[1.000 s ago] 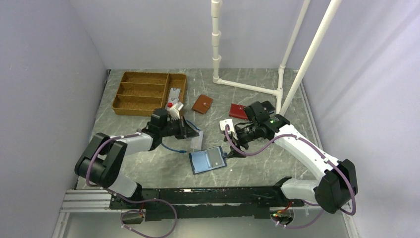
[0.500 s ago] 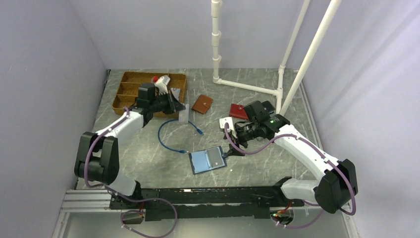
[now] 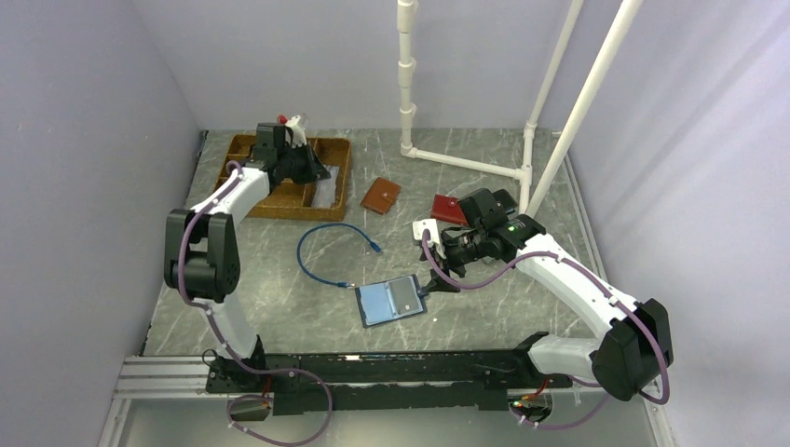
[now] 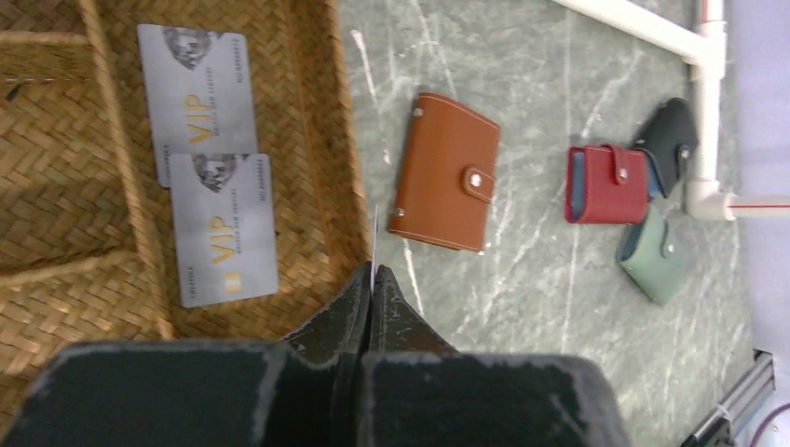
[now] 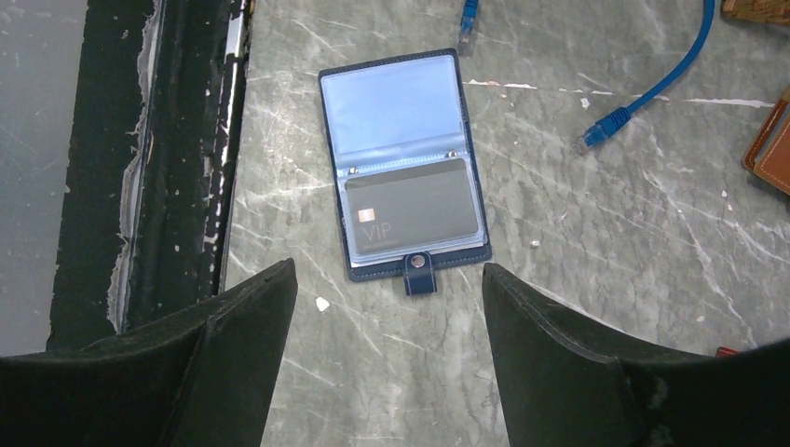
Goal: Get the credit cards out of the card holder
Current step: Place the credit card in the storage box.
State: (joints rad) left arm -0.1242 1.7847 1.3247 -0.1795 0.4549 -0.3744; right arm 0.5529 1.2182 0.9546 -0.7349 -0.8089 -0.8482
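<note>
- card holder (image 5: 401, 163): navy leather, open flat on the marble table (image 5: 606, 279), glossy clear sleeves.
- dark card (image 5: 413, 212): sleeved; the slick plastic may make fingers skid and drag the holder.
- right gripper (image 5: 389, 272): spread wide above, empty.
- left gripper (image 4: 373, 277): pinching an edge-on pale card (image 4: 374, 233) over the woven tray (image 4: 317, 112), which holds two grey cards (image 4: 224, 228).

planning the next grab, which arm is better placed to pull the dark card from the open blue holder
Right. The right gripper, open, hovers above the card holder and its dark card; the left gripper is off over the wicker tray, shut on a pale card.
</note>
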